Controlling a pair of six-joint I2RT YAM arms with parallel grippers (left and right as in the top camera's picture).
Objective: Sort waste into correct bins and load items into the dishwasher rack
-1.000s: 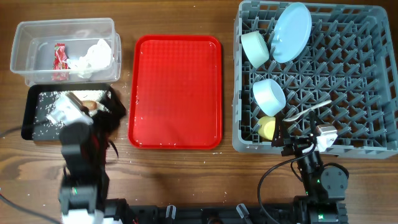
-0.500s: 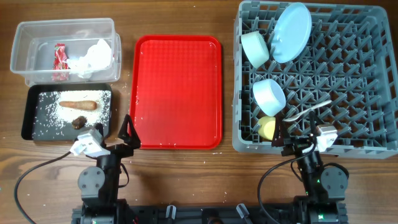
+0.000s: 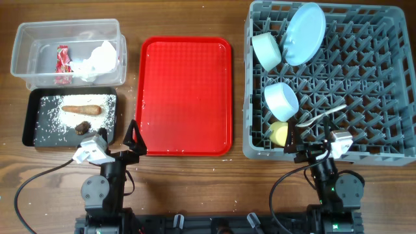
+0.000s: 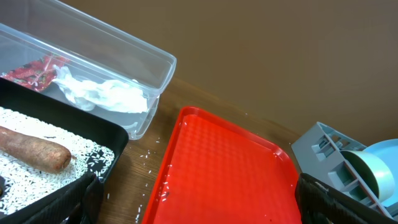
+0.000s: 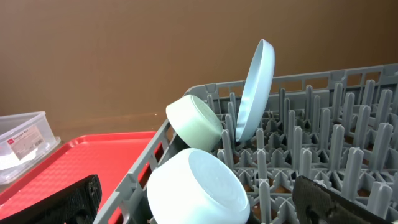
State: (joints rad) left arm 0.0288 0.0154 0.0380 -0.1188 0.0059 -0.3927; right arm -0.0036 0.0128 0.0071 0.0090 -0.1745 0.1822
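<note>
Rice grains (image 4: 148, 154) lie loose on the desk (image 3: 195, 175), in the strip between the black tray (image 3: 27, 123) and the red serving tray (image 3: 185, 78). A few specks sit on that tray's near-left corner. The bulk of the rice is in the black tray with the carrot-like stick (image 3: 81, 109) and brown lump (image 3: 82, 127).

The red wrapper (image 3: 63, 58) and napkin (image 3: 97, 60) are in the clear tub (image 3: 19, 52). The plate (image 3: 305, 32), far bowl (image 3: 266, 51), near bowl (image 3: 281, 99), yellow cup (image 3: 278, 133) and spoon (image 3: 322, 117) are in the dishwasher rack (image 3: 390, 84).

Judgement: the scattered grains are the only waste not binned. They lie just ahead of the left claw (image 4: 198, 193) and slightly to its left. They are well apart from the right claw (image 5: 196, 190), which is parked at the rack's near corner, so the left arm is nearer. Both claws are spread and hold nothing. The grains offer no long axis to align on.
</note>
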